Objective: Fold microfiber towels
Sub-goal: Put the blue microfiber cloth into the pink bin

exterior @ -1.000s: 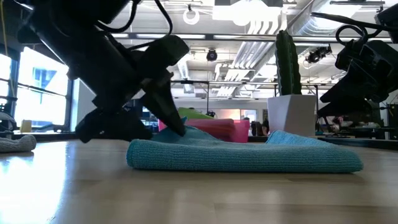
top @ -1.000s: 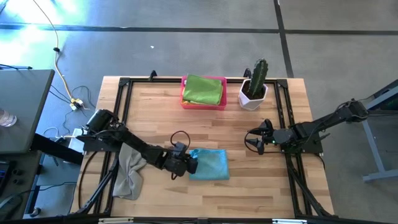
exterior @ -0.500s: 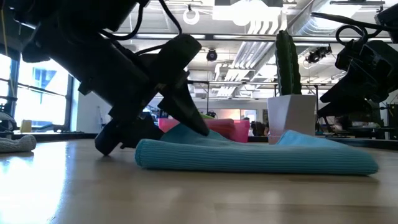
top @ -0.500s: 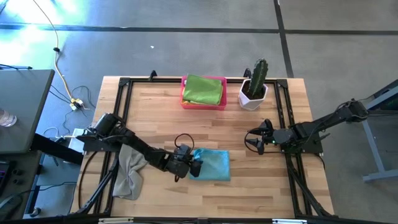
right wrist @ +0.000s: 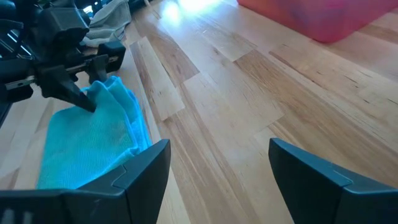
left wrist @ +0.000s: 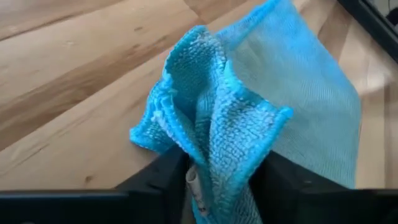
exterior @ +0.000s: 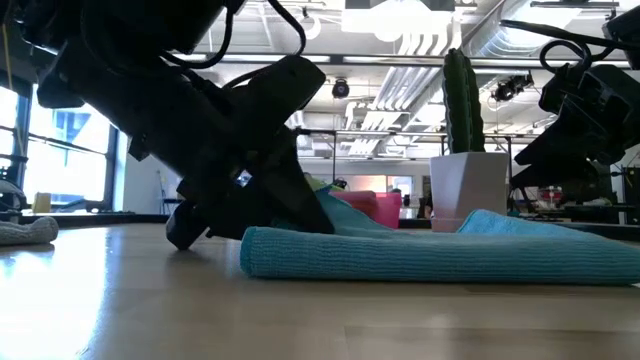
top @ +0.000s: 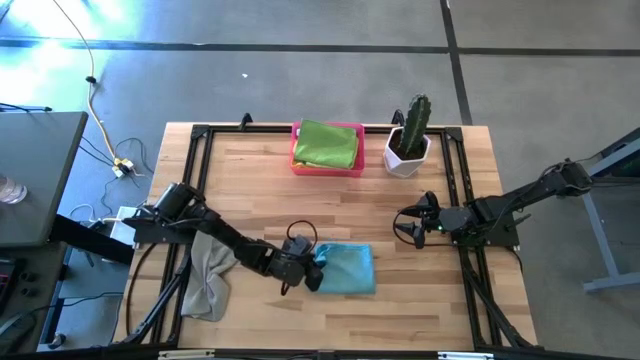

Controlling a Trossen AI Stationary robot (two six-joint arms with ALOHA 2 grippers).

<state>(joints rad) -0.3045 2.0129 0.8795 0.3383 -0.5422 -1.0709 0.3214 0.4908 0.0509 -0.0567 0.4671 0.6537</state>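
Note:
A light blue towel (top: 348, 270) lies on the wooden table near its front edge, also in the low view (exterior: 450, 255). My left gripper (top: 308, 270) is at the towel's left edge, shut on bunched cloth (left wrist: 221, 180). A grey towel (top: 207, 275) lies crumpled at the table's left, partly under my left arm. A lime green towel (top: 327, 143) rests folded in the pink tray (top: 298, 160) at the back. My right gripper (top: 403, 222) hangs open over the table's right side, nothing between its fingers (right wrist: 217, 165). My left gripper pinches the blue towel's left edge (left wrist: 214, 146) between its two fingers, which have several bunched layers standing up in folds between them. The fingers (left wrist: 165, 177) come slanting down from the table's left. The remainder of the towel (left wrist: 305, 99) lies flat on the table.
A cactus in a white pot (top: 407, 148) stands at the back right beside the tray. A black frame rail (top: 200, 170) runs around the table top. Bare wood (top: 330, 205) stretches between the tray and the blue towel.
My left gripper has sunk and gone toward the table's right edge, rolling its wrist. It has pushed the blue towel's left edge along, so the towel has slid a little to the right and that edge has bunched up between the fingers.

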